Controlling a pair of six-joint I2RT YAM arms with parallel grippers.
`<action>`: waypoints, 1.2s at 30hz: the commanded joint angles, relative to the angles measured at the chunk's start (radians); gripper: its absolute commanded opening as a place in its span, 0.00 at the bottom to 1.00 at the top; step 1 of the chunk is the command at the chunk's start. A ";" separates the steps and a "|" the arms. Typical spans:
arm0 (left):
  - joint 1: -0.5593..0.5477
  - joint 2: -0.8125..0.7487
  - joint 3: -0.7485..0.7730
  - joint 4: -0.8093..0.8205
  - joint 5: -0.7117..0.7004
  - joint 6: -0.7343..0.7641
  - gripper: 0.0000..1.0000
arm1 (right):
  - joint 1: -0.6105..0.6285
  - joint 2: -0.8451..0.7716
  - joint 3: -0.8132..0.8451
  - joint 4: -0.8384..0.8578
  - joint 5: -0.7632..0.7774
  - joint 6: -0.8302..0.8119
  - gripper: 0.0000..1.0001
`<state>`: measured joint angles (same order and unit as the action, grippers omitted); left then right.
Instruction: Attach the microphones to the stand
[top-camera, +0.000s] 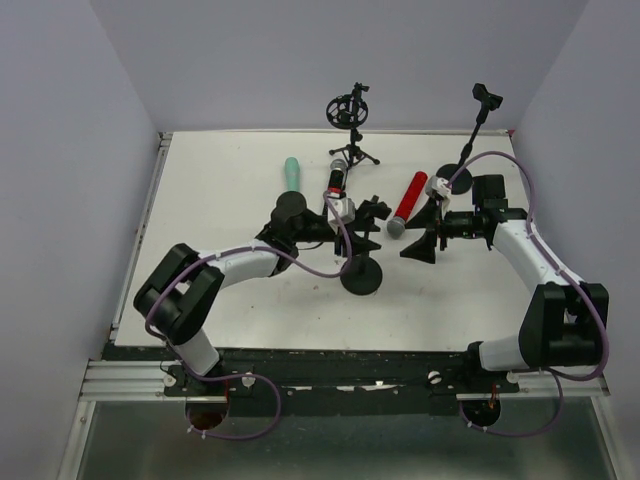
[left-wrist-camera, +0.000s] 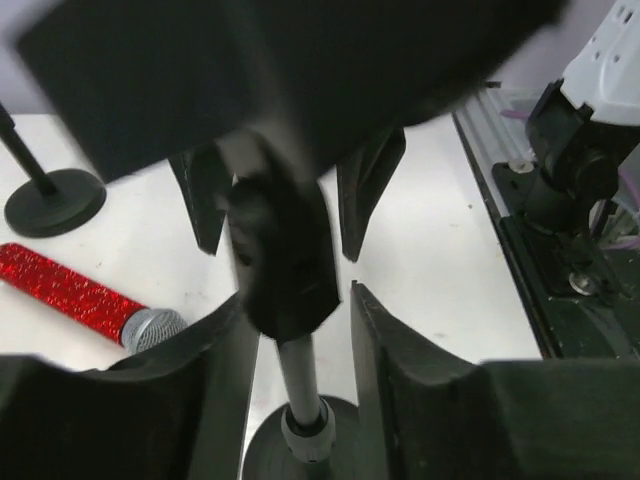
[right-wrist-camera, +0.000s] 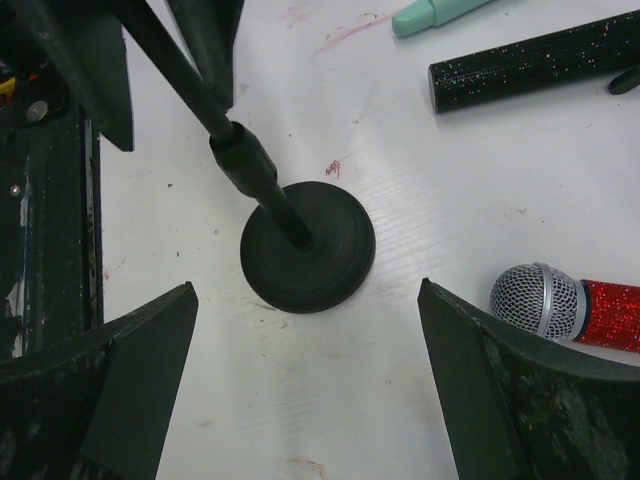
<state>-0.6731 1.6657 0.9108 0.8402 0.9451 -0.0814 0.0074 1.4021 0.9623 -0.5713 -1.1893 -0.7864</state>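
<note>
Pincer on left arm (left-wrist-camera: 295, 300) parted around top of black round-based stand (left-wrist-camera: 298, 385); right pincer (right-wrist-camera: 305, 290) released wide to its right; red glitter mesh-headed microphone (right-wrist-camera: 600, 312) lying nearby.

Open table (top-camera: 220, 200) left of the teal microphone (top-camera: 292, 172); stand (top-camera: 360, 275) and red microphone (top-camera: 407, 203) mid-table, close together.

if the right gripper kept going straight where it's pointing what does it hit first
Most likely the stand's slanting pole, ahead of the right gripper and its open jaws, though the left gripper may come first; depth is unclear.
</note>
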 joint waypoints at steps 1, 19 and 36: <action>0.006 -0.076 -0.096 0.095 -0.098 0.029 0.60 | 0.000 0.021 0.030 -0.038 0.017 -0.033 1.00; 0.168 -0.270 -0.121 -0.479 -0.592 -0.317 0.95 | 0.000 0.032 0.042 -0.061 0.028 -0.051 1.00; 0.078 0.336 0.617 -1.222 -1.065 -0.347 0.87 | 0.000 0.034 0.049 -0.071 0.027 -0.053 1.00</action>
<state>-0.5606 1.9251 1.4055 -0.1669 0.0399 -0.4377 0.0074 1.4269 0.9791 -0.6231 -1.1652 -0.8211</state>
